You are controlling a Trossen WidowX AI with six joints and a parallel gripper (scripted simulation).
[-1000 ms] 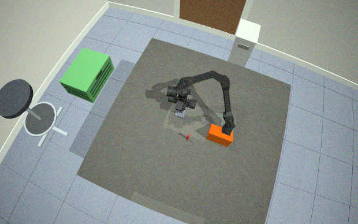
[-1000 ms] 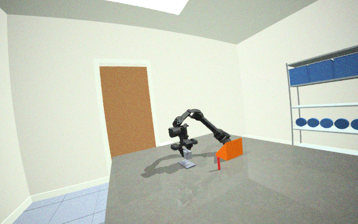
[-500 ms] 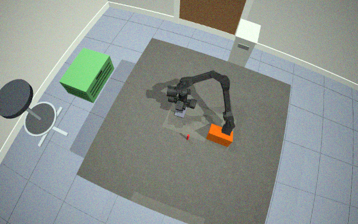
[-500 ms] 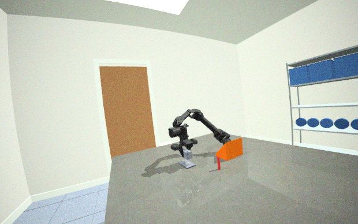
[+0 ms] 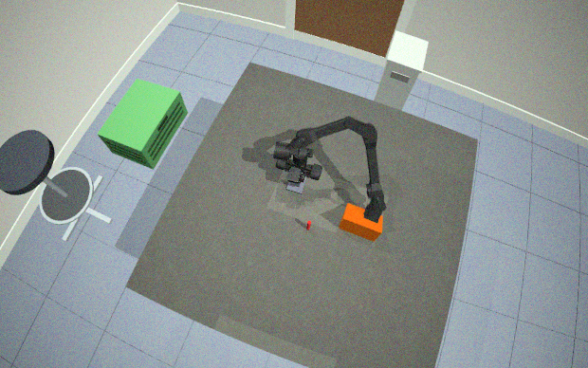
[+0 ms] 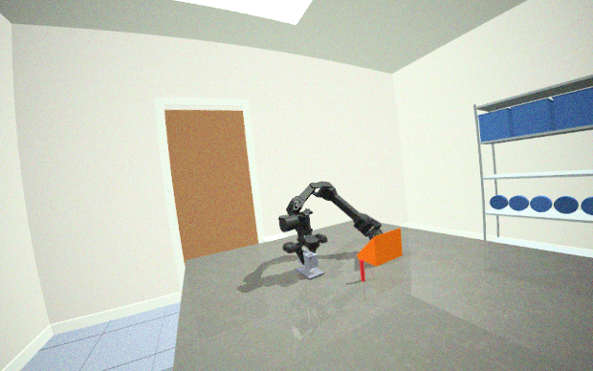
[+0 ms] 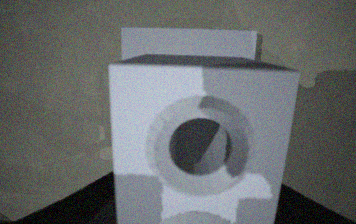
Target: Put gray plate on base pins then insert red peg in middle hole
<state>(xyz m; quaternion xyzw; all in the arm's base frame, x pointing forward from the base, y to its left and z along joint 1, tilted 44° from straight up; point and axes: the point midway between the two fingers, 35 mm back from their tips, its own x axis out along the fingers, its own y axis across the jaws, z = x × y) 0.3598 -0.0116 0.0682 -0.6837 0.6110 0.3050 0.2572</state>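
The gripper (image 6: 306, 252) is clamped on the gray plate (image 6: 311, 260), held on edge just above the base (image 6: 309, 272) on the tabletop (image 6: 383, 311). The plate's middle hole (image 7: 199, 145) faces the wrist camera. Red peg (image 6: 362, 271) stands upright, apart, beside the orange block (image 6: 383, 248).

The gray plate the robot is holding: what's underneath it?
The base lies directly under the gray plate, which the gripper holds. Its two pins can't be made out; the plate covers them.
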